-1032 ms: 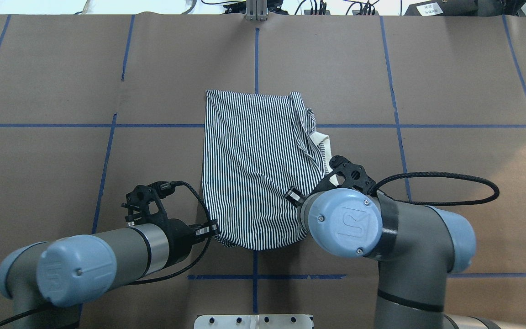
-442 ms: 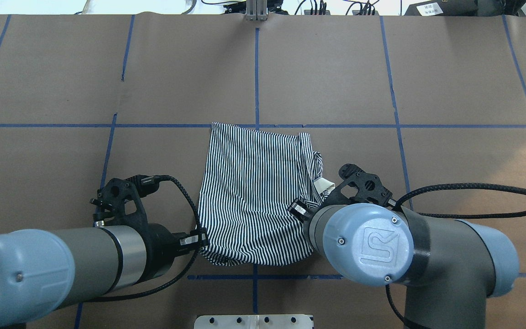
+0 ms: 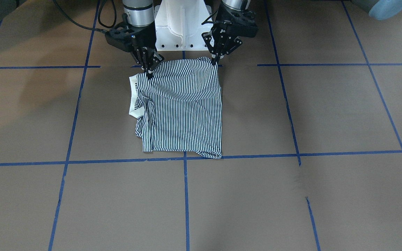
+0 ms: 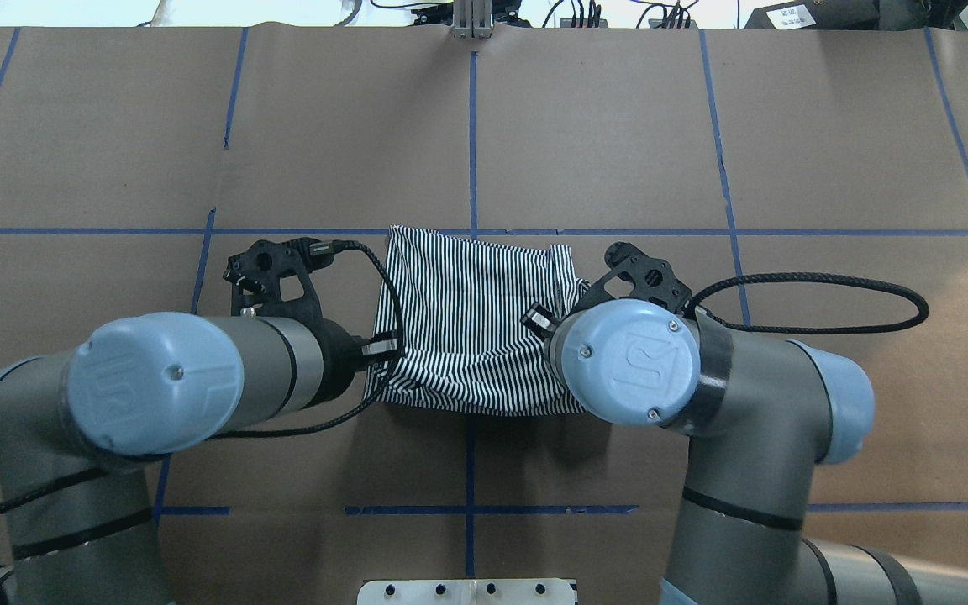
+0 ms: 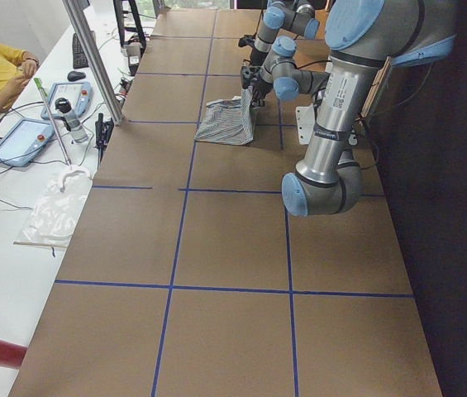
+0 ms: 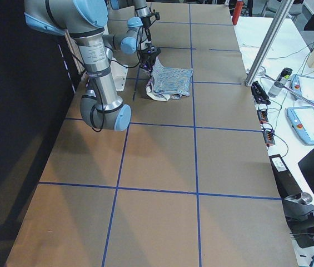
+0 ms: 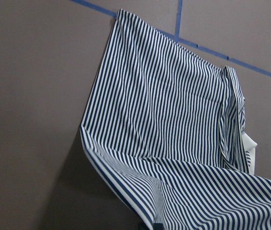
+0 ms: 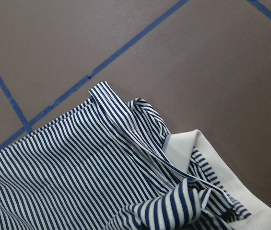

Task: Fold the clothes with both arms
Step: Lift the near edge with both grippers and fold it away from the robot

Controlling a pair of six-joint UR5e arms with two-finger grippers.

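Polo shirt, one, short-sleeved, narrow navy-and-white stripes. It sits at the middle of the table, partly folded, between the two grippers.

- Nearest the robot: white pedestal base, behind both wrists.
- Left gripper: fingers pinched together on the near corner of the striped cloth on the robot's left side. The wrist view shows the fabric rising off the table toward the camera.
- Right gripper: fingers pinched together on the near corner on the robot's right side, just beside the collar.
- Near edge of the shirt: held up off the surface, with the cloth sagging a little between the two grips.
- Collar: plain white, on the robot's right side of the garment, bunched with loose striped folds around it.
- Body of the shirt: sloping down from the raised edge, then lying flat on the brown surface.
- Far edge: flat on the table, along the blue tape line that crosses the grid.
- Beyond: brown table surface marked with further blue tape squares.
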